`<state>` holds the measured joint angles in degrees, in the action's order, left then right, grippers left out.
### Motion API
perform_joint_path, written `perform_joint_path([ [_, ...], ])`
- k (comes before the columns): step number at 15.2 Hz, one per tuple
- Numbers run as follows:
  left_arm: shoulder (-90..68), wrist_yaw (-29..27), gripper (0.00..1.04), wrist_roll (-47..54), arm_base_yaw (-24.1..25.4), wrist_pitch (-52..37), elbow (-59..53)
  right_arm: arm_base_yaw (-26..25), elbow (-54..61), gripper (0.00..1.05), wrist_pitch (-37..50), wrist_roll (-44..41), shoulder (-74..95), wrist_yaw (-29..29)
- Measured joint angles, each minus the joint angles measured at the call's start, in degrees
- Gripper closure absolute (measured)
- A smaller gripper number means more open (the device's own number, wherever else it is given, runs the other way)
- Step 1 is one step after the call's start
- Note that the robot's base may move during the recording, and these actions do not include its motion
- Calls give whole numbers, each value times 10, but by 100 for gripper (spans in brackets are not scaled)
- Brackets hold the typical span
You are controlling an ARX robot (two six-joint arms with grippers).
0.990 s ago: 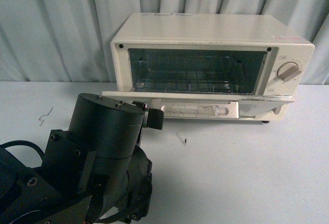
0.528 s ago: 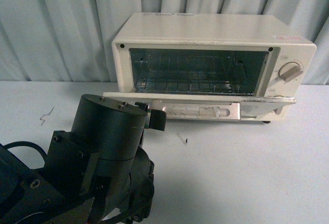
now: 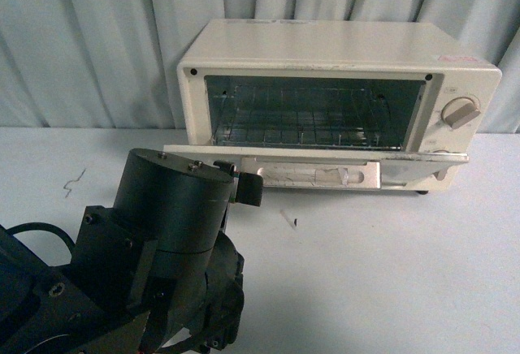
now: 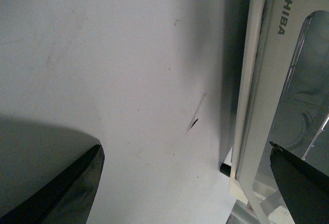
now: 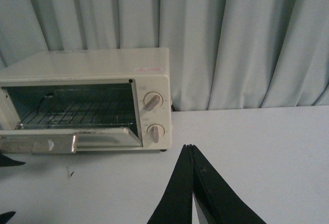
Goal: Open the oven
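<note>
The cream-white oven (image 3: 325,49) stands at the back of the table, its glass door (image 3: 406,159) dropped flat and the wire rack (image 3: 301,135) showing inside. The bar handle (image 3: 317,177) runs along the door's front edge. My left gripper (image 4: 185,149) is open at the door's left end. One of its fingers (image 4: 300,183) is over the door glass and the other is over the bare table. In the right wrist view the oven (image 5: 87,64) sits far off, and my right gripper (image 5: 189,148) is shut on nothing above the table.
Pale curtains (image 3: 97,37) hang behind the oven. My left arm's dark body (image 3: 162,240) fills the lower left of the front view. Small dark marks (image 3: 294,222) lie on the white table (image 3: 390,273). Two knobs (image 5: 152,101) are on the oven's right side.
Almost nothing: the oven sits a touch further right in the front view. The door stays down and my left arm holds its place.
</note>
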<state>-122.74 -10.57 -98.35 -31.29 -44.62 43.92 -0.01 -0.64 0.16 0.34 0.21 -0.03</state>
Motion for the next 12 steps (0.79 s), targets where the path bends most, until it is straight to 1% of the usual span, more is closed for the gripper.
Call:
perform_joint_path([
  [3,0,0,7,0,0,0,0,0,0,103,-2,0,0,0],
  [4,0,0,7,0,0,0,0,0,0,97,-5,-1,0,0],
  [10,0,0,7,0,0,0,0,0,0,24,-4,-1,0,0],
  [11,0,0,7,0,0,0,0,0,0,17,-4,-1,0,0],
  [12,-4,9,7,27,2,-42,-8,0,0,8,-4,-1,0,0],
])
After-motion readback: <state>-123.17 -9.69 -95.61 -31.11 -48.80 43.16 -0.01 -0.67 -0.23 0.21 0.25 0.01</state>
